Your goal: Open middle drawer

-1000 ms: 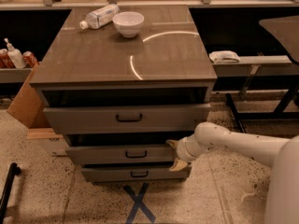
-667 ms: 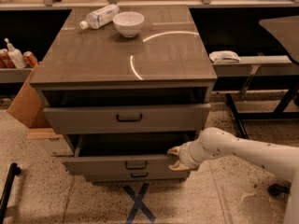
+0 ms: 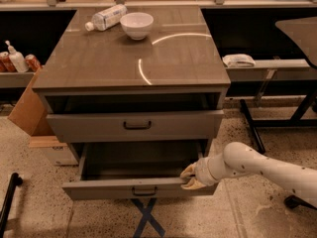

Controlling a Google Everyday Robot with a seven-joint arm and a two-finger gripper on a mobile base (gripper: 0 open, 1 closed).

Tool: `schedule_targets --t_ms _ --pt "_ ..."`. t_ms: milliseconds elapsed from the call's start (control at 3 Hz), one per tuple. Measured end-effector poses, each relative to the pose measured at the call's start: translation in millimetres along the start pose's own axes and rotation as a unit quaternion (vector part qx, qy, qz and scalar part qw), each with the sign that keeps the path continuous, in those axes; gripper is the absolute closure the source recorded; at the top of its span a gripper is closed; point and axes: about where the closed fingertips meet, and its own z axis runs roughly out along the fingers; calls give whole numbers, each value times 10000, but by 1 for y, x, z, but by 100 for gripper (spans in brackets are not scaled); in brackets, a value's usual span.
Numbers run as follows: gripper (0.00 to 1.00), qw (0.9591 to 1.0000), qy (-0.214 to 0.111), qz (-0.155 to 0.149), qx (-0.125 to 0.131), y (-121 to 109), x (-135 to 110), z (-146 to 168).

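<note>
The middle drawer (image 3: pixel 99 189) is pulled well out of the grey-brown cabinet (image 3: pixel 133 63), showing its plain grey inside; its small black bar handle (image 3: pixel 144 191) sits at the centre of the front. My gripper (image 3: pixel 189 178) is at the right end of the drawer front's top edge, and its tan fingers (image 3: pixel 187 171) are closed over that edge. My white arm (image 3: pixel 257 170) comes in from the lower right. The taller top drawer (image 3: pixel 136 125) above stands slightly out. The lowest drawer is hidden beneath the open one.
A white bowl (image 3: pixel 136 25) and a lying water bottle (image 3: pixel 106 17) are on the cabinet top. A cardboard box (image 3: pixel 27 108) leans at the left. A blue tape cross (image 3: pixel 146 217) marks the floor in front. Desk legs (image 3: pixel 252 128) stand to the right.
The middle drawer has slid out toward the camera, from barely open to wide open. My gripper moved with it, staying on the right end of its front.
</note>
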Motion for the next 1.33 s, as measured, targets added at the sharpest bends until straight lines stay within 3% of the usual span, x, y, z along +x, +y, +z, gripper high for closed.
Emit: schedule_targets --t_ms 1000,1333 --pt "8 10000 -9 -8 -44 2 -2 5" --pt "0 10000 -16 -10 -58 3 -2 6"
